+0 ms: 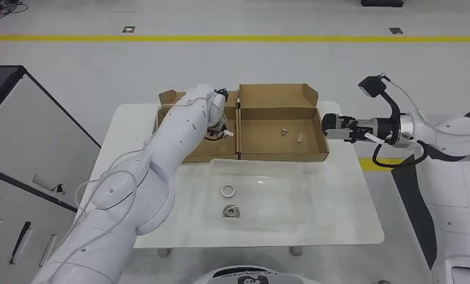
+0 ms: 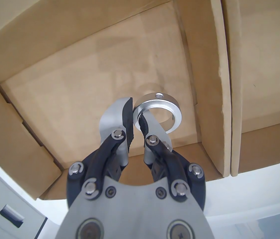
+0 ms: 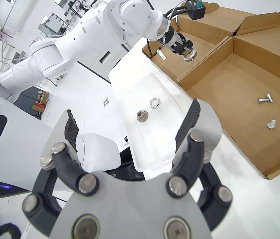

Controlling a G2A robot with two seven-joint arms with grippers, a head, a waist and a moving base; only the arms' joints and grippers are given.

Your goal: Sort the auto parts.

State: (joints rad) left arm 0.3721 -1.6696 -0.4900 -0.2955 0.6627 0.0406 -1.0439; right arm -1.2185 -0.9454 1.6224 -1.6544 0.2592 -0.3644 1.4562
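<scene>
My left gripper (image 2: 136, 118) is shut on a silver metal collar ring (image 2: 164, 105), one finger inside the ring and one outside, held above the floor of the left cardboard box (image 2: 68, 93). From the right wrist view the same ring (image 3: 189, 56) hangs over that box (image 3: 199, 38). My right gripper (image 3: 132, 123) stands open and empty off the table's right side (image 1: 330, 127). Three bolts (image 1: 291, 133) lie in the right cardboard box (image 1: 279, 148). A white ring (image 1: 228, 189) and a grey flanged hub (image 1: 232, 210) rest in the clear tray (image 1: 294, 210).
The two open cardboard boxes stand side by side at the back of the white table (image 1: 345, 203), the tray in front of them. A dark-edged cabinet (image 1: 37, 137) stands to the left of the table.
</scene>
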